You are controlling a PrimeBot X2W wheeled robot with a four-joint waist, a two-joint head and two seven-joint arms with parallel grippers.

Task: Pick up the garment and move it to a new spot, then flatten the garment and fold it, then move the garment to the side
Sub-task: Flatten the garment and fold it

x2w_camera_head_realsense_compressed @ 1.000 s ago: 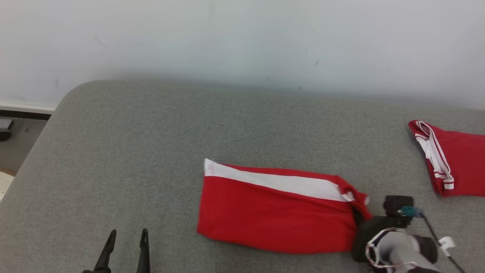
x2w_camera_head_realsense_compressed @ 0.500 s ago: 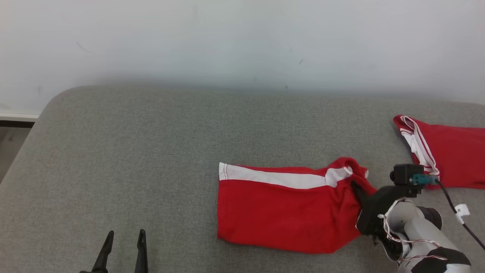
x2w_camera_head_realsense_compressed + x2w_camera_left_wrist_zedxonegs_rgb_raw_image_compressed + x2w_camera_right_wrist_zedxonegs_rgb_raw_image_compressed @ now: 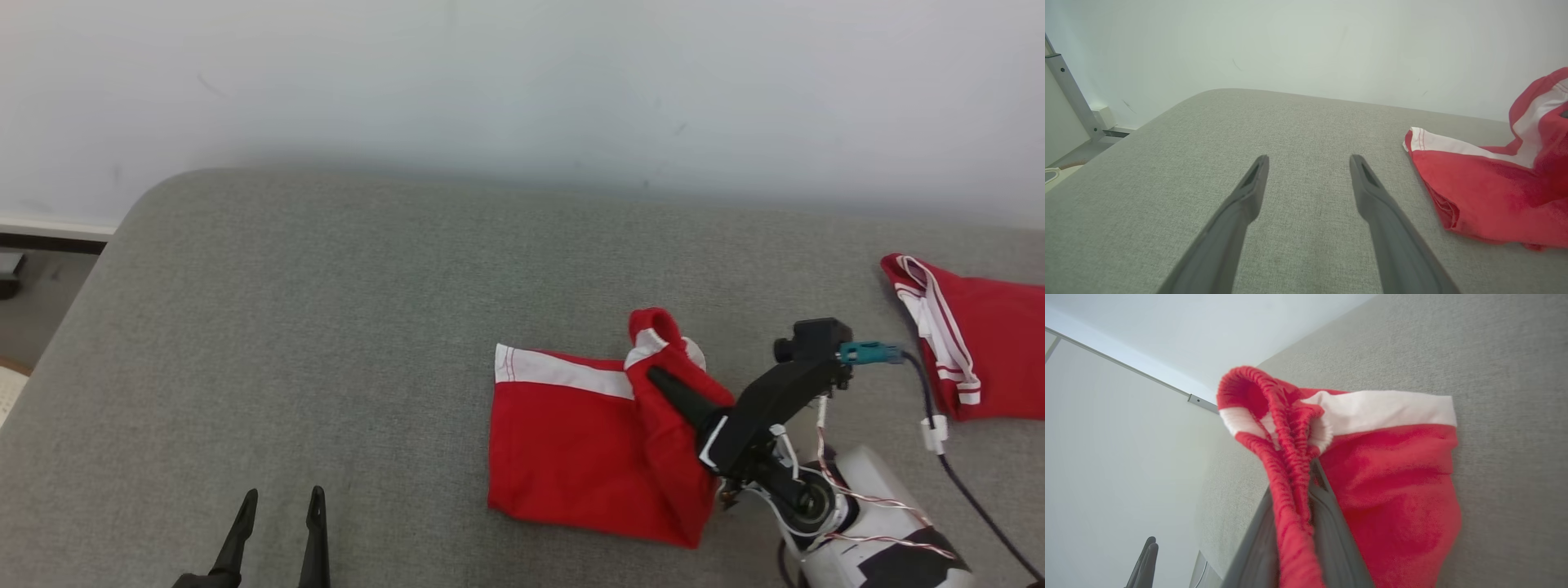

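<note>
Head view: the right claw (image 3: 665,384), centre right, pinches the waistband of the red garment (image 3: 563,433) above its flat half on the bench (image 3: 326,327). Left wrist view: the left claw (image 3: 1309,161) gapes empty. Right wrist view: waistband clamped; the fold seems half-made, and moving it aside remains.

Plain pale wall (image 3: 522,73), grey fabric-covered surface (image 3: 326,327) with rounded corner, floor (image 3: 41,306) at far left
</note>
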